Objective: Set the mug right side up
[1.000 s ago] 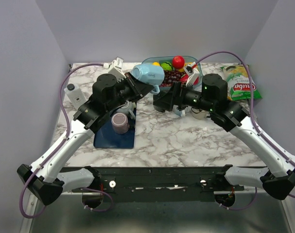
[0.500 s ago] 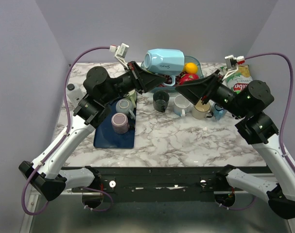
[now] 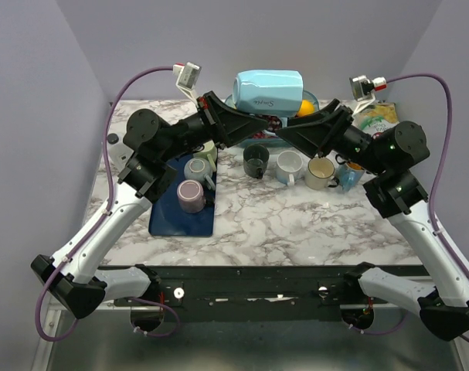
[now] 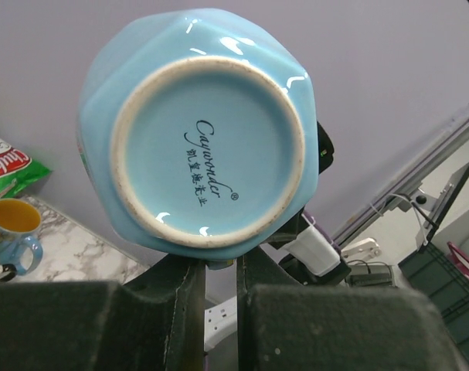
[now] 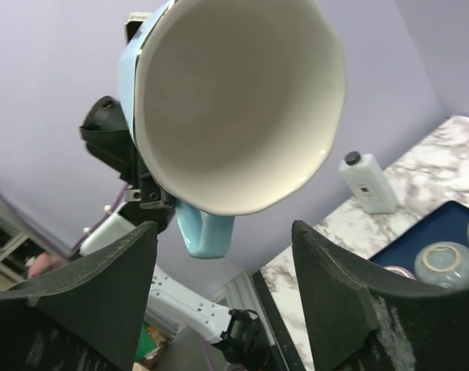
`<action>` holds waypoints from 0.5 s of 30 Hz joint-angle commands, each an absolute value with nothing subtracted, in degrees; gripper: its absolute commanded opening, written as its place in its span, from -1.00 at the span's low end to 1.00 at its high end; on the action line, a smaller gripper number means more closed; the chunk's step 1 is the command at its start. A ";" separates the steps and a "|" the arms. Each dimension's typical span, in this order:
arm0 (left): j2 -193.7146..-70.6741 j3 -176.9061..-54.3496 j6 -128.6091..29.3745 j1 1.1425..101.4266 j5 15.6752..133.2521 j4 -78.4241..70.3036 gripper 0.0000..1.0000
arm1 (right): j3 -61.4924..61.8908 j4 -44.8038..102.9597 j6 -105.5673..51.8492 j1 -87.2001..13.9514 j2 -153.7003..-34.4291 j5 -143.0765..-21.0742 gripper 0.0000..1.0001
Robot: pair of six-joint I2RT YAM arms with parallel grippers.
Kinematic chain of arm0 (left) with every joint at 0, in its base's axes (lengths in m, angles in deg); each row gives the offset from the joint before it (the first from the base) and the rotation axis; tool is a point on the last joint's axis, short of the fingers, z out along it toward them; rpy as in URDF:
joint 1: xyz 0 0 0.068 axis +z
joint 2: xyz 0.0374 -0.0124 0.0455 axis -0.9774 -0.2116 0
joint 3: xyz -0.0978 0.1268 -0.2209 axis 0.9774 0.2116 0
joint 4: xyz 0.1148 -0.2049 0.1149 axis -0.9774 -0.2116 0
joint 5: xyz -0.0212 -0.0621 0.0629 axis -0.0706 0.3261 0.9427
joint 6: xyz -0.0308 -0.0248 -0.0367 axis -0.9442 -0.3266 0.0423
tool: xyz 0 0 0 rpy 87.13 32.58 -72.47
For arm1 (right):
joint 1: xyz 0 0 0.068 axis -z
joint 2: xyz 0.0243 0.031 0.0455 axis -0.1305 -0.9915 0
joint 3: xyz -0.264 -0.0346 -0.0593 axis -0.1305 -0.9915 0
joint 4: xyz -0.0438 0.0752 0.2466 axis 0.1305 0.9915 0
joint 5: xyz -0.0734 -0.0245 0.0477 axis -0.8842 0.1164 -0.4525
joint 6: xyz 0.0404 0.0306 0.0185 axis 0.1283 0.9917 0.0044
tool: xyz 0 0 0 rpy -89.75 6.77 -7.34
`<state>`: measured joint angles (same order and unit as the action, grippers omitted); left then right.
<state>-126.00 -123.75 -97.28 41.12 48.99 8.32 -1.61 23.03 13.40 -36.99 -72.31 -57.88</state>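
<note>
Pale lilac walls on three sides, marble table [image 3: 296,224] beneath. High over that table, between the two pincers: light blue mug [image 3: 267,90], lying on its side in the air, base toward the left pincer [image 3: 259,125], open mouth toward the right pincer [image 3: 286,133].

Left pincer narrowed to a slit and clamped on the mug just under its base, apparently at the handle; exact contact hidden behind its own fingers [image 4: 180,309] in the left wrist view.

Right pincer spread wide, tips either side of the mug's rim and handle, no contact visible.

Below and beyond the right pincer: row of four cups [image 3: 288,166], mouths up, the rightmost one partly covered by the arm. Below the left pincer: navy tray [image 3: 172,220] with three more cups, one half hidden. Just behind the right pincer's tips, an orange fruit [image 3: 303,107], mostly blocked. Farther right of it, a snack bag [image 3: 377,116], cut off by the arm. Small print on the mug's base only partly legible.
</note>
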 commanded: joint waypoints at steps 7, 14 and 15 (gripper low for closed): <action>-126.66 -123.70 -99.56 39.73 47.92 19.06 -1.00 | -6.00 3.98 24.76 -36.68 -74.95 -53.41 0.25; -126.40 -122.74 -99.39 39.38 48.10 19.15 -1.00 | -8.02 2.55 25.30 -36.68 -73.72 -57.80 -0.17; -126.31 -122.74 -99.30 39.38 48.10 19.06 -1.00 | -8.28 2.55 25.21 -36.68 -73.46 -58.16 -0.28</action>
